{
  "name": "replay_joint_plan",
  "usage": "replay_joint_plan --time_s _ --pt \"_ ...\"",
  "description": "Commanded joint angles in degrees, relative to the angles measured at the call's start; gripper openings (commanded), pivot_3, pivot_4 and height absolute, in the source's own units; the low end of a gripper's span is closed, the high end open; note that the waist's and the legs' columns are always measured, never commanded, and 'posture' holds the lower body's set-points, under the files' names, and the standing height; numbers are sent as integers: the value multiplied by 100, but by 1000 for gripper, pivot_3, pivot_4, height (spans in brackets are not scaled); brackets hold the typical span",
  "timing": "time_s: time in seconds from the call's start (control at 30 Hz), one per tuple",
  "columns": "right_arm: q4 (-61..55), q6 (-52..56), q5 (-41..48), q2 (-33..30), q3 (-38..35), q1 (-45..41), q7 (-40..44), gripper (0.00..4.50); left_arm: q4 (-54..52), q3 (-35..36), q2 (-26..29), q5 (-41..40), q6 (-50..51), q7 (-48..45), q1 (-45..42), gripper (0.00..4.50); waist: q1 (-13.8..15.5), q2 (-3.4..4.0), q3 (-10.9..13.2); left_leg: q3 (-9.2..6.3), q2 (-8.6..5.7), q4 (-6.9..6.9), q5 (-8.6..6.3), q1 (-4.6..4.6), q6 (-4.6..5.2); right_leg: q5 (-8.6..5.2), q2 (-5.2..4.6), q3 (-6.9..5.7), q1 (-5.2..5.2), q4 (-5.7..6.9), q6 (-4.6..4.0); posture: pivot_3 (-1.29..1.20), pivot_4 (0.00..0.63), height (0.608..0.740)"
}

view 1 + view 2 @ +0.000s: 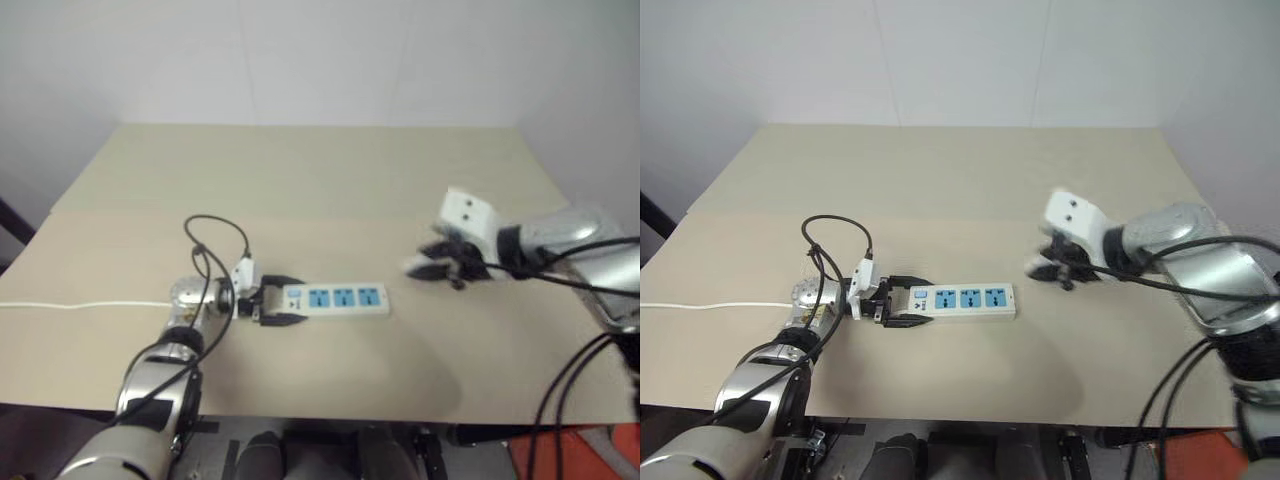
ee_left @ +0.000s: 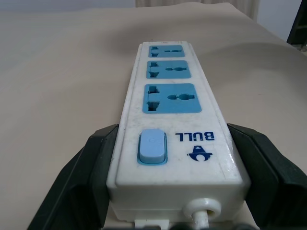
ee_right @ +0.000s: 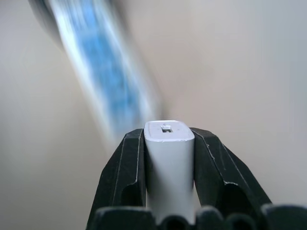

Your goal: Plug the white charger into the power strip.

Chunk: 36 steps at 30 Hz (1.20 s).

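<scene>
The power strip point(image 1: 340, 298) lies flat on the tan table, a white bar with three blue sockets point(image 2: 171, 97) and a blue switch point(image 2: 152, 146) at its left end. My left gripper point(image 1: 284, 302) is shut on that switch end, one black finger point(image 2: 79, 172) against each long side. Off to the right and above the table hovers my right gripper point(image 1: 432, 266), apart from the strip. It is shut on the white charger point(image 3: 169, 163), which stands between its two fingers point(image 3: 122, 167); the end facing out has a small slot. The prongs are hidden.
The tan table point(image 1: 300, 170) stretches back to a white wall. The strip's thin white cord point(image 1: 80, 304) runs off the table's left edge. A black cable point(image 1: 215, 235) loops over my left wrist. Bare tabletop lies between the strip and my right gripper.
</scene>
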Motion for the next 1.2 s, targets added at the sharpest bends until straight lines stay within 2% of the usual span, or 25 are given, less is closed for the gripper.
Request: replay_joint_plan --time_s 0.03,0.3,0.43,0.87,1.2 --pt "547 -1243 318 642 -539 132 286 1151 49 -121 -16 173 96 -77 106 3260 0 -4 -2 -1 0 0 0 0 0 1 0 0 1 0 -1 0 150 740" --pt "2388 -2314 1179 2532 -746 84 1399 1151 -76 -107 -51 113 174 -77 66 3260 -10 -4 -3 -1 0 1 1 11 1 5 3 1 2 11 -8 0 150 740" --pt "3187 -2623 1297 3138 -882 5 1750 1151 -152 -111 -31 71 183 -77 77 3260 1 -4 -3 -2 0 1 1 10 0 6 1 0 3 13 -9 0 150 740" --pt "5668 -4173 372 3780 -897 -332 1992 1151 -355 -216 58 32 189 -77 204 3260 -23 -3 -2 -2 0 1 1 13 0 6 2 0 1 18 -9 0 150 740" --pt "6272 -4653 71 3987 -957 -430 2035 1151 -424 -325 110 -32 268 -77 175 3260 -71 -3 -2 -2 1 1 1 17 0 6 2 2 1 26 -10 0 150 740"
